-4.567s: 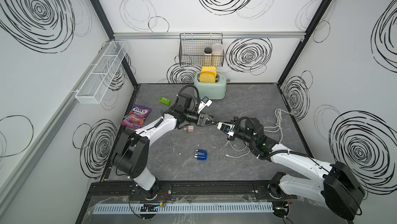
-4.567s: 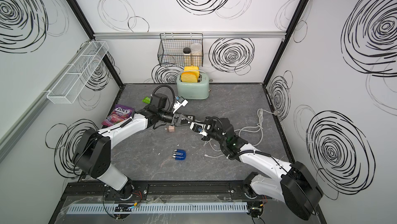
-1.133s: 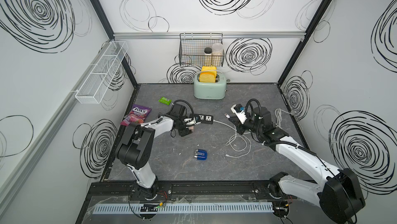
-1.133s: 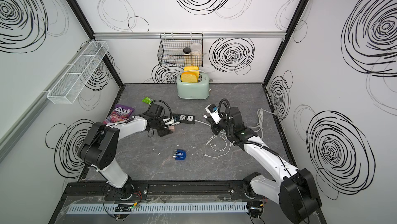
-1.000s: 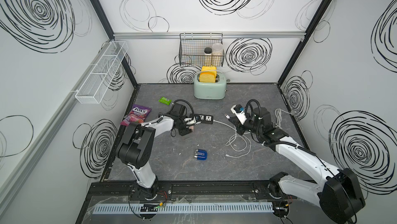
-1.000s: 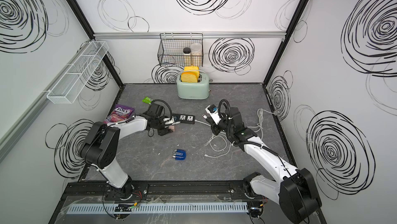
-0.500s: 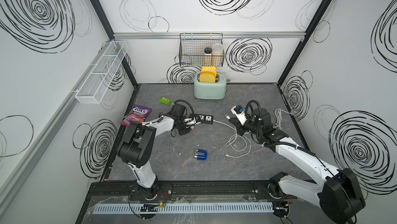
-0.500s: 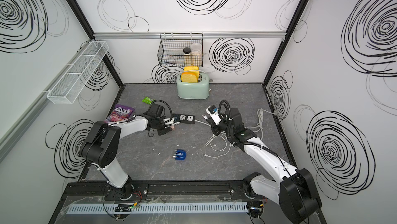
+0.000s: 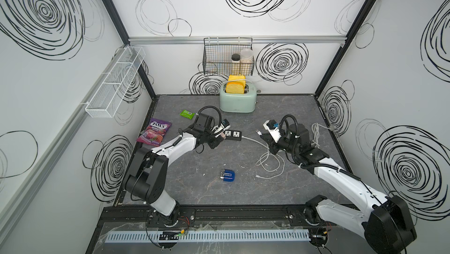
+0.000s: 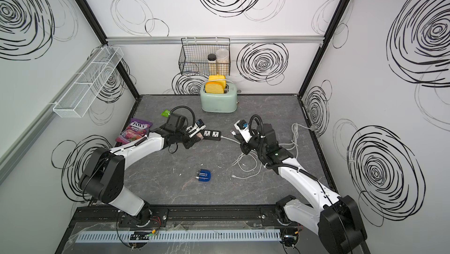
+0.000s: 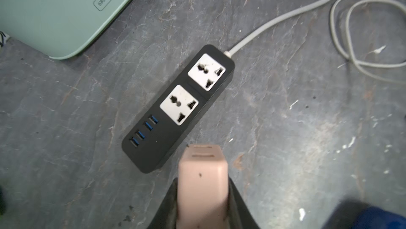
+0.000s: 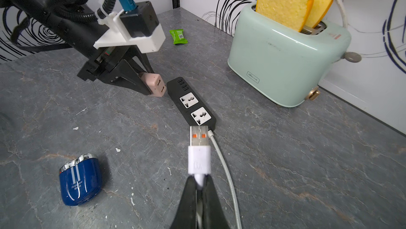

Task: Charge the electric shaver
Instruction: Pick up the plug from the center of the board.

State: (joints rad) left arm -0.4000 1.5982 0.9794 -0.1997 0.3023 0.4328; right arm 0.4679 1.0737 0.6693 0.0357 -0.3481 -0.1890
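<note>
One electric shaver (image 9: 227,175) lying flat, one power strip (image 11: 178,109) showing two sockets (image 11: 206,72) and four USB ports (image 11: 142,131), one pink adapter (image 11: 202,184), one USB plug (image 12: 198,148), one toaster (image 9: 237,103) holding two bread slices (image 9: 235,86), one green packet (image 9: 187,114), one candy bag (image 9: 154,131), two jars (image 9: 235,64) standing in one basket (image 9: 214,66).

Purple candy bag (image 9: 154,131): "FOX'S" with "BERRIES" under it, legible in both top views. Mint toaster (image 11: 61,8): small framed side logo, looks like "Bear" plus Chinese characters. Blue electric shaver (image 12: 80,181): white script, roughly "Royalstar", not sure. Green packet (image 12: 178,37): QR code only
</note>
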